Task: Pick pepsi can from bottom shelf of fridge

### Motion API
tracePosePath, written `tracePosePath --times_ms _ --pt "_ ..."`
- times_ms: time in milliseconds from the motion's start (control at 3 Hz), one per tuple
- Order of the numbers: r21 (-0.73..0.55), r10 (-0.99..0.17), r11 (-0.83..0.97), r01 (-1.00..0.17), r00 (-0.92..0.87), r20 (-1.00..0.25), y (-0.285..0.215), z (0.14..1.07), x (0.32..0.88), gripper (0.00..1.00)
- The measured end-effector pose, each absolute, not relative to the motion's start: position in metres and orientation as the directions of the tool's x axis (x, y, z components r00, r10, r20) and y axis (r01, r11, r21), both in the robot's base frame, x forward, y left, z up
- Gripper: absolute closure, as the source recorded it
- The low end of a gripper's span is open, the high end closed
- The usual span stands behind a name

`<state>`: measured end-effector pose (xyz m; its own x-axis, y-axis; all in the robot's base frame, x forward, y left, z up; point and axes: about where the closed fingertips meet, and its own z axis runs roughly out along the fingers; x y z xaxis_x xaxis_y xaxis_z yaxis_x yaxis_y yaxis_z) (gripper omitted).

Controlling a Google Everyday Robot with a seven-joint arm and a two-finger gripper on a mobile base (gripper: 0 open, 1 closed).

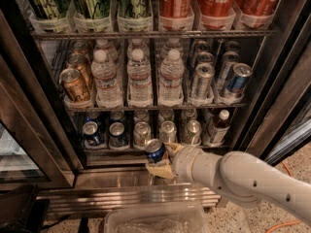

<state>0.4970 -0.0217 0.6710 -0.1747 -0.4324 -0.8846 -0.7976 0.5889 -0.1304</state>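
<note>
Clamping down hard on the pepsi can (155,151), the gripper (163,160) hangs just in front of the bottom shelf (104,150), level with its middle rows.

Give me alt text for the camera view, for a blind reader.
The gripper of a white robot arm holds a short dark-blue aluminium pepsi can just in front of the dark wire bottom shelf of an open stainless-steel fridge, with clear plastic water bottles above.
</note>
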Motion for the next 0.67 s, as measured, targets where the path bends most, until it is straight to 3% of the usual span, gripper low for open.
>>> tracePosePath --times_ms 667 --pt "-0.057 -0.454 0.39 -0.919 -0.138 -0.881 -0.019 0.697 0.465 1.0"
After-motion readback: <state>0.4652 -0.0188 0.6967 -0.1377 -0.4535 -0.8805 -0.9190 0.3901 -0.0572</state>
